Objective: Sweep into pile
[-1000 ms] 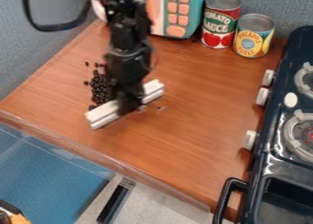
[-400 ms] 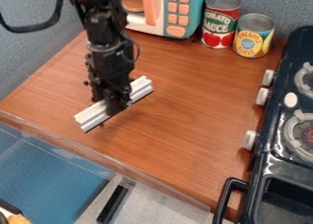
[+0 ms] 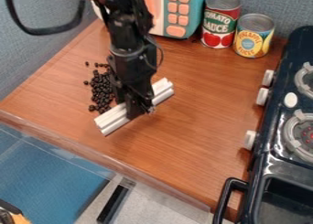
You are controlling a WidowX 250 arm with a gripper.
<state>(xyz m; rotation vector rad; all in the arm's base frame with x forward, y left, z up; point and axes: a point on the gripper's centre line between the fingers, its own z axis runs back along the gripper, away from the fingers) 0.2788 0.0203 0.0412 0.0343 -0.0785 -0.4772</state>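
Brown tabletop (image 3: pixel 202 109), probably beans (image 3: pixel 99 87), cans (image 3: pixel 220 20), toy microwave (image 3: pixel 176 13)

Grey-blue fabric wall (image 3: pixel 36 58) behind brown wood-look table (image 3: pixel 202 109); blue patch (image 3: pixel 49 173) below

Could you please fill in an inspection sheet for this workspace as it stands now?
Surface: wood-look tabletop, with a clear strip along its near edge
Beans or beads: small dark pieces, mostly in one cluster, a few loose at its far end
Sweeping bar: white and ridged, lying slantwise beside the cluster, under the gripper
Gripper: black, at the bar's middle
Clutter: two cans side by side at the back
Cables: black loop at upper left, beside the arm
Surroundings: toy microwave behind, toy stove at right
Spills: nothing seen
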